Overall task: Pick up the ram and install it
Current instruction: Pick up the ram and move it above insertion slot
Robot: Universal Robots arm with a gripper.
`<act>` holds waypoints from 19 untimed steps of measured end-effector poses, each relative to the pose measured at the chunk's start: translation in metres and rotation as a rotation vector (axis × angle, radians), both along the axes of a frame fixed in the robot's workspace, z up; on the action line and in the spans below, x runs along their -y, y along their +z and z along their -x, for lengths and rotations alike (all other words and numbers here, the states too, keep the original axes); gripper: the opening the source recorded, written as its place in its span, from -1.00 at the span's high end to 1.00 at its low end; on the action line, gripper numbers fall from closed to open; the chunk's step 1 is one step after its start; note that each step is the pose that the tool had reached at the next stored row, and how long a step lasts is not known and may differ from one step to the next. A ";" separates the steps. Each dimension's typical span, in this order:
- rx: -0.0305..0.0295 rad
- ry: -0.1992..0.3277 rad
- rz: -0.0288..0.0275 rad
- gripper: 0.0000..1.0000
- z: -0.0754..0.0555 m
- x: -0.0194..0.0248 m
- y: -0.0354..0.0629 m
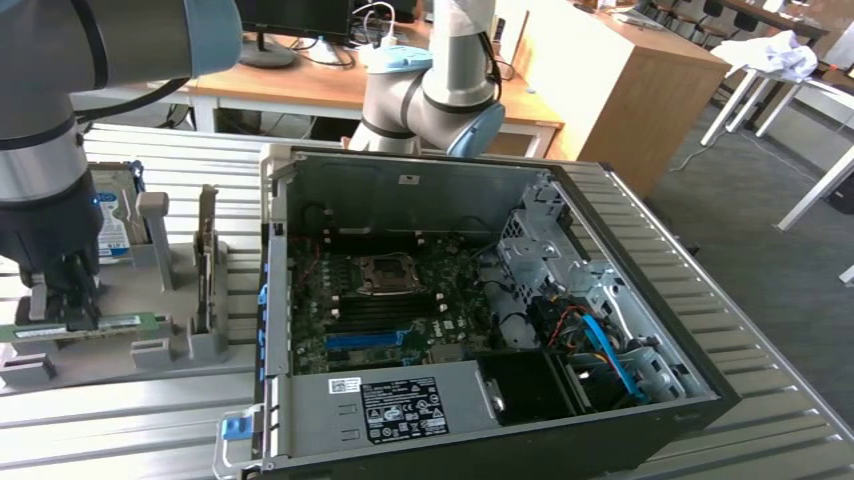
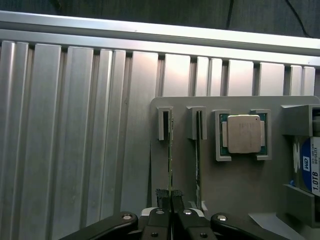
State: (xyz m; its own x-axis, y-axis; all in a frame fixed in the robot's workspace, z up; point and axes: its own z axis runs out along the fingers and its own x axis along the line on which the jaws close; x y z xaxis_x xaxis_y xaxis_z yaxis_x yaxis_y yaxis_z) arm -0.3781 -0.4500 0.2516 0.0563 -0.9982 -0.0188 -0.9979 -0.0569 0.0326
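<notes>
I am pinching my gripper (image 2: pixel 171 199) narrow, its two fingertips pressing together on the upper edge of the ram (image 2: pixel 171 150), so I am holding it by that thin edge. The ram is hanging on its long edge just above the end slot of the grey holder (image 2: pixel 240 195), its far end clear of the empty notched post. In the exterior view my gripper (image 1: pixel 70 312) is reaching down at the exterior view's left onto the green ram (image 1: pixel 120 326), which is hanging just above the holder's (image 1: pixel 167 350) near side. A second card (image 2: pixel 198 150) is standing in the next slot, just beside the ram and parallel to it, leaving me little room there; on the other side the holder's edge is running close and the slatted table (image 2: pixel 75 140) is lying bare. Past the card the CPU (image 2: pixel 243 134) and the drive (image 2: pixel 310 172) are sitting well apart from my fingertips. The open case (image 1: pixel 400 190) is standing just beside the holder on the exterior view's right
</notes>
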 end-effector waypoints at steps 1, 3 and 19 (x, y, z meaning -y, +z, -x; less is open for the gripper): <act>0.0000 0.000 0.0000 0.75 0.000 0.0000 0.0004; 0.0000 0.000 0.0000 0.75 0.000 0.0000 0.0014; 0.0001 0.000 0.0000 0.75 0.000 0.0000 0.0060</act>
State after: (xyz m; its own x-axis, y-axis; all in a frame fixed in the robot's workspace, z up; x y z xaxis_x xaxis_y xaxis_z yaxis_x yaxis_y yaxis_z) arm -0.3781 -0.4499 0.2577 0.0562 -0.9982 -0.0188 -0.9979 -0.0568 0.0325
